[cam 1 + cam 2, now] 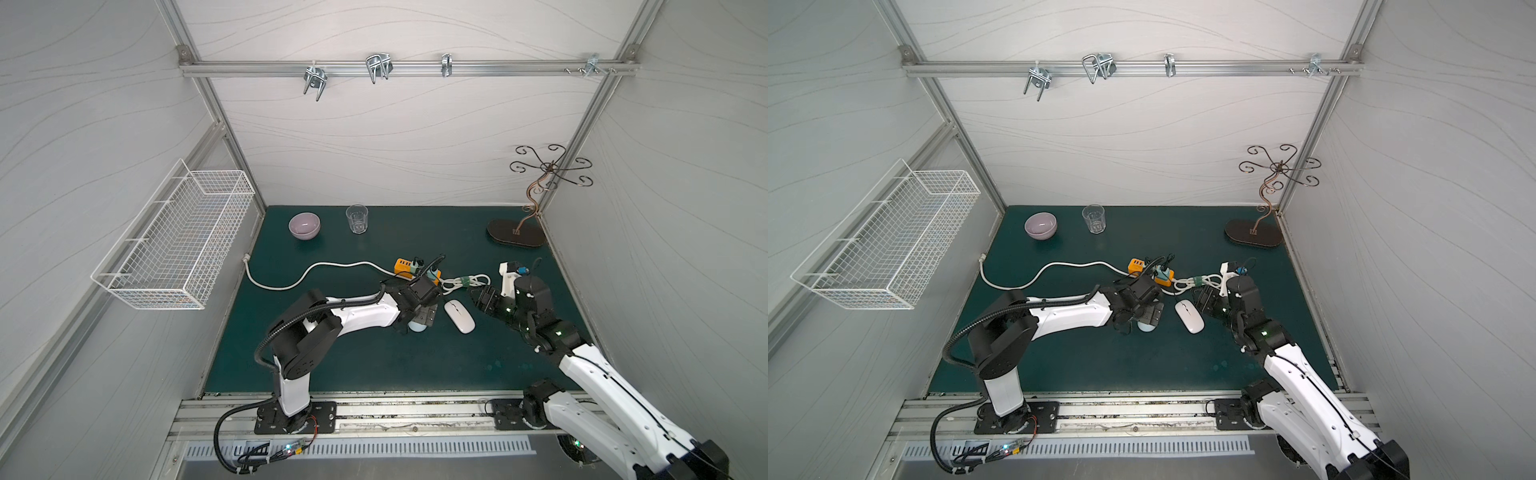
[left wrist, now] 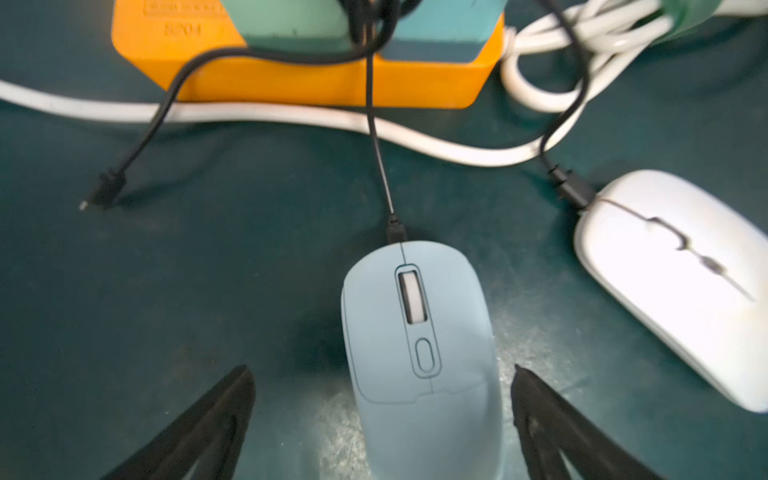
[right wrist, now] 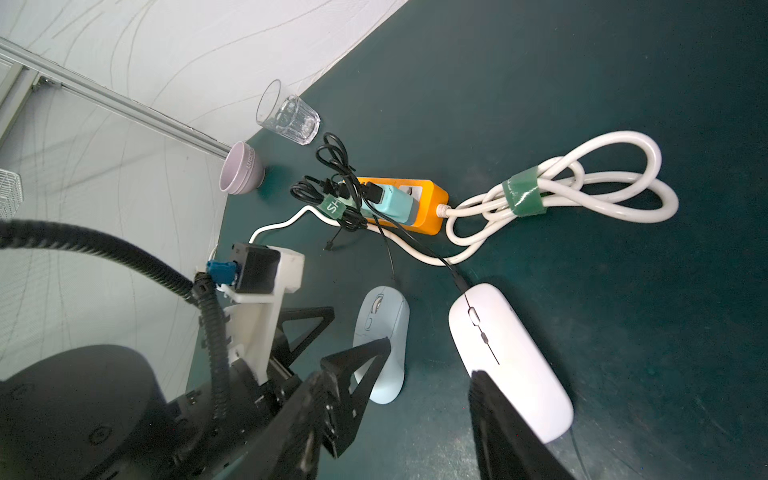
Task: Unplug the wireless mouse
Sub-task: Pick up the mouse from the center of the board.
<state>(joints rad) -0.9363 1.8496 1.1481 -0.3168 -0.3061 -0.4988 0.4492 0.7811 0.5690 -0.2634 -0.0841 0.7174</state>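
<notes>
Dark green bench (image 1: 374,365), boxed by white walls (image 1: 374,145) on three sides, with an aluminium rail (image 1: 374,409) along the front. Bowl (image 1: 304,225), glass (image 1: 357,219) and hook stand (image 1: 516,235) sit by the back edge. Wire basket (image 1: 174,237) hangs on the left wall.

Mid-bench we note an orange power strip (image 2: 332,79). Pale blue mouse (image 2: 419,353) lies in front of it, with a black cable (image 2: 380,166) plugged into its nose. Left hand (image 2: 382,370) straddles it, spread wide, gripping nothing.

White mouse (image 1: 459,316) is just beside, also cabled. Right hand (image 1: 478,297) is near it, partly open, empty.

Bare mat runs from the mice to the rail.
</notes>
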